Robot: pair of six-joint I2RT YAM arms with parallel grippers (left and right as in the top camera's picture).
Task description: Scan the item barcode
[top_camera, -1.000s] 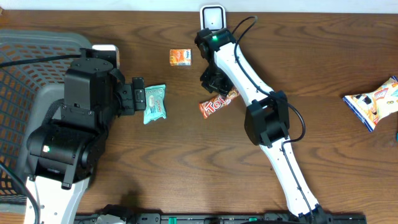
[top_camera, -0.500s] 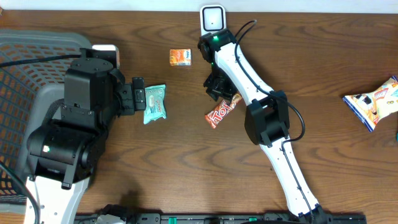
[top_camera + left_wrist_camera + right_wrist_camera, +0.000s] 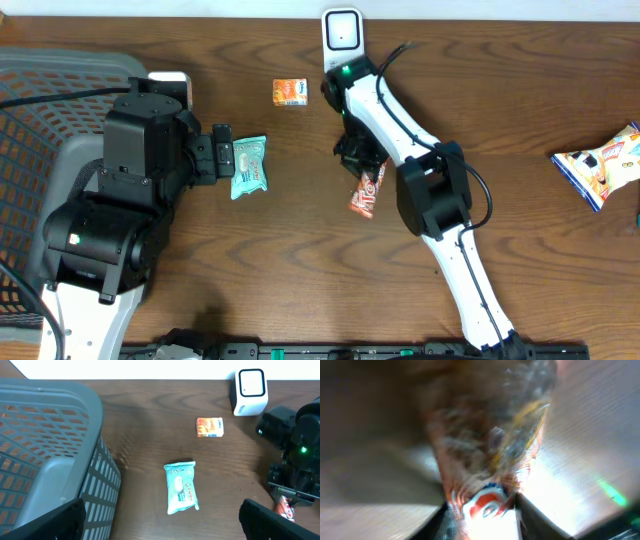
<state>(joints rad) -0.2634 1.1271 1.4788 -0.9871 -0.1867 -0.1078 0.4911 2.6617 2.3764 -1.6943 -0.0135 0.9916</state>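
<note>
An orange-red candy bar (image 3: 367,190) hangs lengthwise in my right gripper (image 3: 360,163), which is shut on its upper end near the table's middle. The right wrist view is blurred; the wrapper (image 3: 490,450) fills it between the two dark fingers (image 3: 535,520). No barcode shows. The white scanner (image 3: 342,30) stands at the back edge, beyond that gripper, and shows as the white box (image 3: 250,391) in the left wrist view. My left gripper (image 3: 224,158) is open at the left, just short of a teal wipes pack (image 3: 250,166), nothing between its fingers (image 3: 60,520).
A grey plastic basket (image 3: 40,90) fills the left side under the left arm. A small orange box (image 3: 291,92) lies left of the scanner. A white and blue snack bag (image 3: 605,165) sits at the right edge.
The right gripper has drawn back from the scanner toward the front, swinging the candy bar from lying crosswise to pointing frontward, and its jaws have narrowed on it. The left arm has stayed still.
</note>
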